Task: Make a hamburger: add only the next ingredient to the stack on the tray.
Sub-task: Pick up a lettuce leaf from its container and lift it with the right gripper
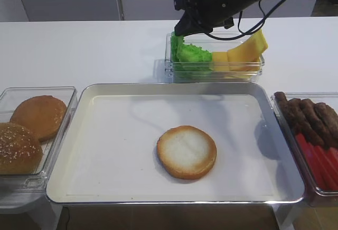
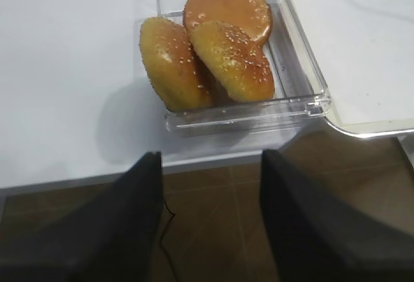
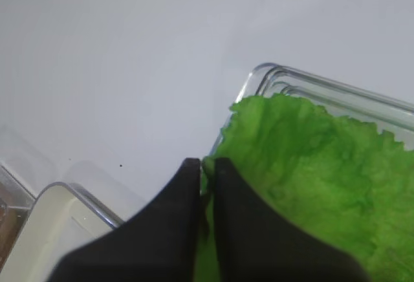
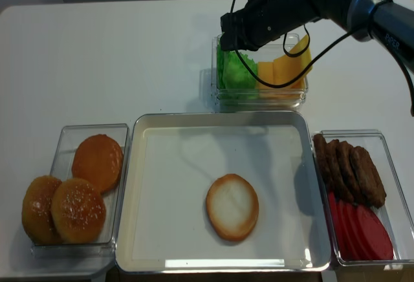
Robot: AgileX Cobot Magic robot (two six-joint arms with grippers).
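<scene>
Close up, our right gripper (image 3: 206, 177) pinches the lettuce (image 3: 304, 165) edge in its tub (image 3: 336, 91). Next we lift it onto the stack (image 1: 186, 151) on the tray (image 1: 105, 188). Our left gripper (image 2: 210, 185) is open.

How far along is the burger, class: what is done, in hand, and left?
Done: the bun bottom lies alone on the tray. In hand: the right gripper is shut on the lettuce edge in its tub. Left: lifting the leaf and laying it on the bun.
</scene>
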